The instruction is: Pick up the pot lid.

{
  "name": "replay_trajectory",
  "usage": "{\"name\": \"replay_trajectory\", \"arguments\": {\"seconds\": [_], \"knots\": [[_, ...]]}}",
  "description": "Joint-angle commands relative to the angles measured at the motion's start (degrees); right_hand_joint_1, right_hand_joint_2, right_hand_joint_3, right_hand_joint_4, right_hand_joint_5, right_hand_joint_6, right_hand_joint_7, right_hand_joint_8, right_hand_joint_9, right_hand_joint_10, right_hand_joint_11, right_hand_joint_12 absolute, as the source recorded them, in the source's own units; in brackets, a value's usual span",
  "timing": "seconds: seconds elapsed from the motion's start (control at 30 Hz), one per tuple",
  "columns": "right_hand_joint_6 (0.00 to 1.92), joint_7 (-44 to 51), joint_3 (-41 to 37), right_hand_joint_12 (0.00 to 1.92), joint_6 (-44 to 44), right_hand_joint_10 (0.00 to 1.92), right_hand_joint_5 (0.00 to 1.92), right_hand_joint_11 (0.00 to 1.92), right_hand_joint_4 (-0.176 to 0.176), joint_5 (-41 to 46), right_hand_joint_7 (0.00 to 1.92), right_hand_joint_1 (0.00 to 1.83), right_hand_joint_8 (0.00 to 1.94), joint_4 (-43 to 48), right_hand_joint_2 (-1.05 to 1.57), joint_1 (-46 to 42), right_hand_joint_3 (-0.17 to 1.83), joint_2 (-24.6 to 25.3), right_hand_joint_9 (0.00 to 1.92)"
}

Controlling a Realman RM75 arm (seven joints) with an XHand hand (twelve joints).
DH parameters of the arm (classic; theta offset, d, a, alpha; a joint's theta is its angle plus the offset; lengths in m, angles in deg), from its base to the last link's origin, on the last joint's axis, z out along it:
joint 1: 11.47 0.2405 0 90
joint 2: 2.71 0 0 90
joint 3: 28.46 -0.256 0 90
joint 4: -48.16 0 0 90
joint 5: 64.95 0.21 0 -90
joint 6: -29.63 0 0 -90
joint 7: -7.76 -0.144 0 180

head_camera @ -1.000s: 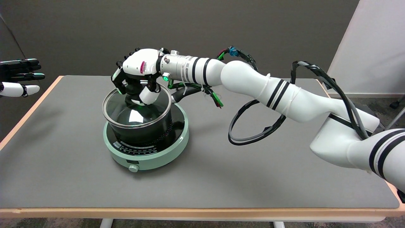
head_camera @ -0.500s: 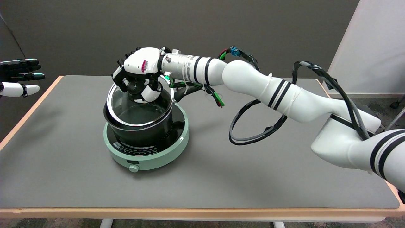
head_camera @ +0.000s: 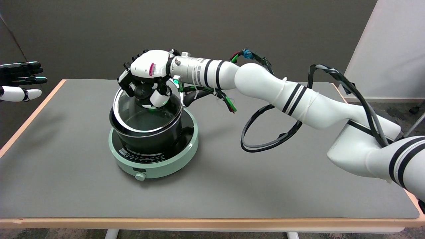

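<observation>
A glass pot lid point(head_camera: 146, 116) with a metal rim and a black knob is tilted above a black pot point(head_camera: 146, 137). Its far side is raised and its near edge sits low at the pot's front rim. My right hand point(head_camera: 146, 79) is over the pot, fingers curled around the lid's black knob point(head_camera: 143, 91), holding it. The pot stands on a mint-green induction cooker point(head_camera: 156, 166) at the table's centre left.
The pot's black handle point(head_camera: 196, 96) points right under my wrist. Black cables point(head_camera: 265, 132) loop down from the right arm toward the grey table point(head_camera: 232, 186). The idle left hand point(head_camera: 20, 79) hangs at the upper left.
The lid lay flat on the pot a second ago. My right hand has tilted it by the knob, so it has tipped up and shifted slightly to the right.
</observation>
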Motion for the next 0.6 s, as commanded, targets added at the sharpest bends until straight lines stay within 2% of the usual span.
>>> {"name": "replay_trajectory", "arguments": {"seconds": [0.03, 0.3, 0.6], "knots": [[1.4, -0.09, -2.96, 1.39, -1.02, 1.49, 0.64, 0.74, 0.176, 0.01, 0.92, 1.37, 1.34, 2.87, 0.77, 0.26, 0.77, -0.31, 0.84], [1.42, -0.33, -5.82, 1.6, -2.78, 1.55, 0.61, 0.72, 0.176, 0.09, 0.88, 1.36, 1.4, 6.28, 0.81, 0.82, 0.74, -1.1, 0.82], [1.42, -0.33, -8.39, 1.65, -3.65, 1.55, 0.61, 0.72, 0.176, 0.09, 0.88, 1.36, 1.4, 8.23, 0.81, 2.33, 0.73, -2.22, 0.82]]}}
